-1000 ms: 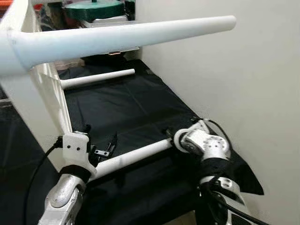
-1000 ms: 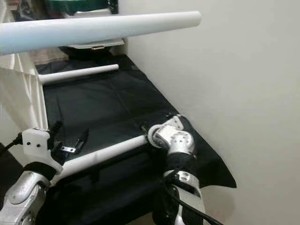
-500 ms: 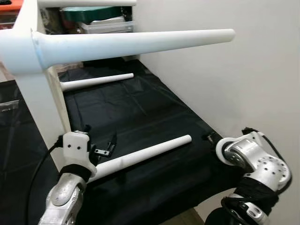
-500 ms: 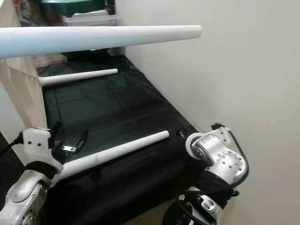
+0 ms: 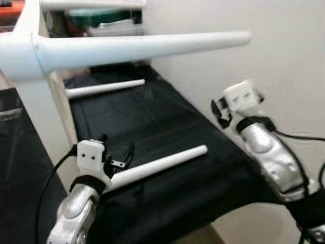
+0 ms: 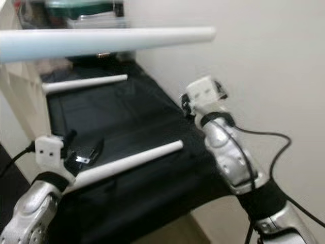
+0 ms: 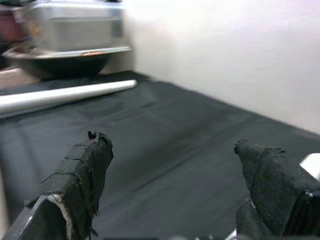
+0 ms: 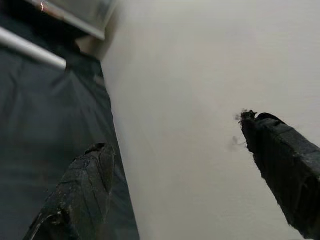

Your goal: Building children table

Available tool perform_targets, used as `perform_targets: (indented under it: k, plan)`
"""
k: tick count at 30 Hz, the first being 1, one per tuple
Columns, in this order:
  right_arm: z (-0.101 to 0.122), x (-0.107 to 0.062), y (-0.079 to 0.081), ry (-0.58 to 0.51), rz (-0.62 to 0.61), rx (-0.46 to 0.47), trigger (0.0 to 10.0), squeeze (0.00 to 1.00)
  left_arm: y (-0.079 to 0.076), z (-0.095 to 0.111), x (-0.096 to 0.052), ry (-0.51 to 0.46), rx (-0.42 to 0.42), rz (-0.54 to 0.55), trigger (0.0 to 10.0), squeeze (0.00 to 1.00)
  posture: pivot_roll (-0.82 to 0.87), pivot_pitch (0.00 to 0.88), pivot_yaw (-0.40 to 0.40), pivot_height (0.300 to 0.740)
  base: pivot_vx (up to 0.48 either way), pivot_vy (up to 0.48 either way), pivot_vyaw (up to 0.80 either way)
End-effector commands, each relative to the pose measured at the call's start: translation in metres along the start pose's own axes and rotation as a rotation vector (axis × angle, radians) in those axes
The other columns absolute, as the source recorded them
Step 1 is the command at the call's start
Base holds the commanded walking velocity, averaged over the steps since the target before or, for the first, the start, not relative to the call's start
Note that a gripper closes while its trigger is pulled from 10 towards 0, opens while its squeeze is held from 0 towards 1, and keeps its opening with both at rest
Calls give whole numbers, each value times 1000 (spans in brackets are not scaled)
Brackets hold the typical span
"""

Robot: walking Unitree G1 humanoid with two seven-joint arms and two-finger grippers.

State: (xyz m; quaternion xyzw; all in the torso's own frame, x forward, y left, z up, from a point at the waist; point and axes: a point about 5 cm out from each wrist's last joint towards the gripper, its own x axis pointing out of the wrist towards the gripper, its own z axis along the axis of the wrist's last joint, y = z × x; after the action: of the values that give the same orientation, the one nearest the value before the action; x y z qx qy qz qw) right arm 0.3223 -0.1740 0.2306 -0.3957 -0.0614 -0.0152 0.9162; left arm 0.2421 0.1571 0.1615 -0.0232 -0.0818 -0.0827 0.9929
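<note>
The white children's table lies on its side, its top (image 5: pixel 41 109) upright at the left. One leg (image 5: pixel 142 47) sticks out high across the view, and a far leg (image 5: pixel 104 87) lies low at the back. The near low leg (image 5: pixel 158 164) points right over the black cloth (image 5: pixel 152 114). My left gripper (image 5: pixel 118 158) is open at the base of this near leg, and its fingertips (image 7: pixel 82 165) hold nothing. My right gripper (image 5: pixel 219 110) is raised above the cloth by the wall, open and empty, with its fingers (image 8: pixel 82 185) facing the wall.
A white wall (image 5: pixel 264 61) runs close along the right side of the cloth. Metal and green containers (image 5: pixel 109 23) are stacked at the back. The cloth's front edge (image 5: pixel 203 223) drops to the floor beside my right arm.
My right arm was at the tip of the near leg. It drew back to the right, then rose beside the wall. The left arm stays by the leg's base.
</note>
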Motion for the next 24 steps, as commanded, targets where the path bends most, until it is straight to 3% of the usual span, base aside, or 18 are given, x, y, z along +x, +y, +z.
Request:
perform_targets:
  k: [1, 5, 7, 11, 13, 15, 17, 20, 22, 24]
  plan:
    - [4, 0, -1, -31, -50, -19, 10000, 0, 3, -2, -1, 9, 1, 15, 10000, 0, -69, 0, -42, 740, 0, 0, 0]
    - [9, -1, -7, -62, -106, -26, 10000, 0, 4, -3, -1, 11, 5, 15, 10000, 0, -64, 0, -43, 740, 0, 0, 0]
    - [22, -3, -32, -184, -294, -107, 10000, 0, 5, -3, 1, 8, 6, 14, 10000, 0, -64, 0, -41, 740, 0, 0, 0]
    - [26, -4, -42, -242, -362, -146, 10000, 0, 5, -3, 2, 7, 7, 14, 10000, 0, -64, 0, -41, 740, 0, 0, 0]
    - [37, -12, -55, -373, -500, -161, 10000, 0, 4, -4, 4, 5, 5, 15, 10000, 0, -58, 0, -48, 740, 0, 0, 0]
    - [37, -12, -55, -373, -500, -161, 10000, 0, 4, -4, 4, 5, 5, 15, 10000, 0, -58, 0, -48, 740, 0, 0, 0]
    - [45, -15, -51, -488, -512, -155, 10000, 0, 4, -5, 5, 6, 3, 17, 10000, 0, -55, 0, -46, 740, 0, 0, 0]
    - [48, -13, -48, -522, -484, -156, 10000, 0, 4, -6, 5, 7, 3, 18, 10000, 0, -56, 0, -44, 740, 0, 0, 0]
    - [50, -10, -45, -547, -459, -158, 10000, 0, 4, -6, 6, 7, 3, 18, 10000, 0, -56, 0, -43, 740, 0, 0, 0]
    - [52, 4, -39, -575, -353, -204, 10000, 0, 5, -6, 9, 4, 4, 15, 10000, 0, -58, 0, -44, 740, 0, 0, 0]
